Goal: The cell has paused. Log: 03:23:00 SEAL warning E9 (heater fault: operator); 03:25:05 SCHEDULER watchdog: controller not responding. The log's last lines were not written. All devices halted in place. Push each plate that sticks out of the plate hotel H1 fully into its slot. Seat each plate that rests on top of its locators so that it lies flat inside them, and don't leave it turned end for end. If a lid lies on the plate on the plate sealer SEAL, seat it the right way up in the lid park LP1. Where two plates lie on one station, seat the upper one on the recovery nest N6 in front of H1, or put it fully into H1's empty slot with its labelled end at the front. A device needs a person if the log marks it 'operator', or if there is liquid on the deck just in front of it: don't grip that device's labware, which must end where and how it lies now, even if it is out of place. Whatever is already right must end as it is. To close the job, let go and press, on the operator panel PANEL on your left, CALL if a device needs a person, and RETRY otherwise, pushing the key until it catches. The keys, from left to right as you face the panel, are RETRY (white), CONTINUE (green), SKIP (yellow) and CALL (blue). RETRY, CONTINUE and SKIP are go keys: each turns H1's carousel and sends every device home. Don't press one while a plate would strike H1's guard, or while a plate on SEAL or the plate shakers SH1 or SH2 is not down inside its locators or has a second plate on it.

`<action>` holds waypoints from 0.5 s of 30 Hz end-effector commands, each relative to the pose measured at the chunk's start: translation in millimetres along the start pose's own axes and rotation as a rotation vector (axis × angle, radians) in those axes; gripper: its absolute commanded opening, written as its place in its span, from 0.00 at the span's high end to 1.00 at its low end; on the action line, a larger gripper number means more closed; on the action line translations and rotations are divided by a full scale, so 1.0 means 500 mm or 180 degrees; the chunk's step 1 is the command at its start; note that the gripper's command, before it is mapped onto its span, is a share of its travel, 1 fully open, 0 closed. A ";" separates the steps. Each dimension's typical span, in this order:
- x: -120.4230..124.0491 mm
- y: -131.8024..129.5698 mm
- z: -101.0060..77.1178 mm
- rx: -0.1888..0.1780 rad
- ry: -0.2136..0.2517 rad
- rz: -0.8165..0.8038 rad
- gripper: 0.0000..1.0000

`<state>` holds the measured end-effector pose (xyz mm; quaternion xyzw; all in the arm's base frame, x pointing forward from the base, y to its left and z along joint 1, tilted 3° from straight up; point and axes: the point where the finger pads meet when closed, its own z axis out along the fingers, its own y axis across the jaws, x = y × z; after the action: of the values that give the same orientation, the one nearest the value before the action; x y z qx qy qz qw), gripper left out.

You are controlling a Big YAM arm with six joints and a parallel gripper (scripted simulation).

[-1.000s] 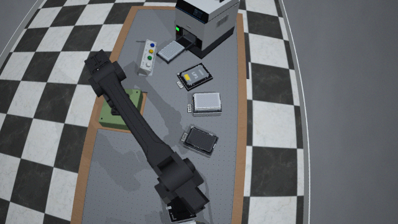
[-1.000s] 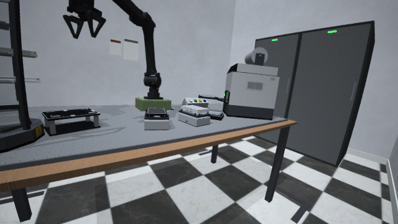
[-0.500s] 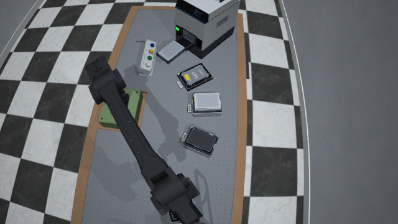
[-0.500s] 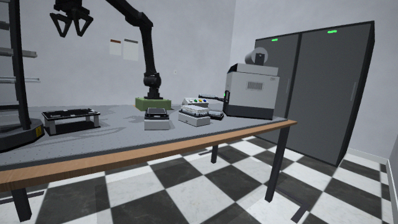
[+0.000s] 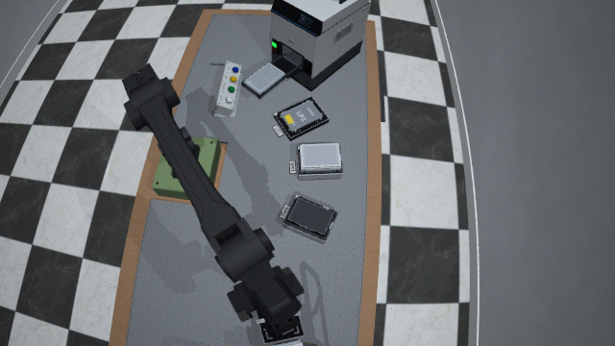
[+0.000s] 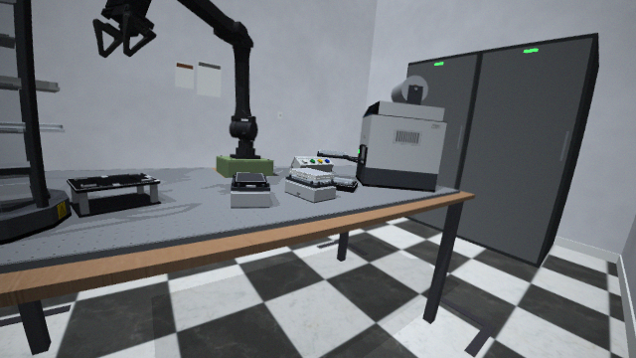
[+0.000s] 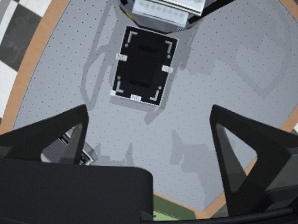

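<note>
My gripper is open and empty, high above the deck near the recovery nest N6. The nest is black with light corner locators and bears no plate. Plates show at the plate hotel H1, such as a pale plate near the nest's far end. A white plate sits on one shaker, high over its dark rim; its seating is unclear. A dark plate is on the other shaker. A pale plate lies on the sealer's extended carrier.
The sealer SEAL stands at the deck's far end with a green light. Lid park LP1 shows its label and no lid. The panel stands near the sealer's carrier. The arm's green base is at the deck edge.
</note>
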<state>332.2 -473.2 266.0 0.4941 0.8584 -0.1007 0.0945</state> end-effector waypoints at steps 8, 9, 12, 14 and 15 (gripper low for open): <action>-0.014 0.016 -0.025 0.0057 -0.0736 0.0232 0.00; -0.014 0.016 -0.025 0.0068 -0.0806 0.0254 0.00; -0.014 0.016 -0.025 0.0102 -0.1016 0.0321 0.00; -0.014 0.016 -0.025 0.0124 -0.1156 0.0365 0.00; -0.014 0.016 -0.025 0.0135 -0.1226 0.0387 0.00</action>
<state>331.5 -474.0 259.8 0.5161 0.8110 -0.1880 0.2013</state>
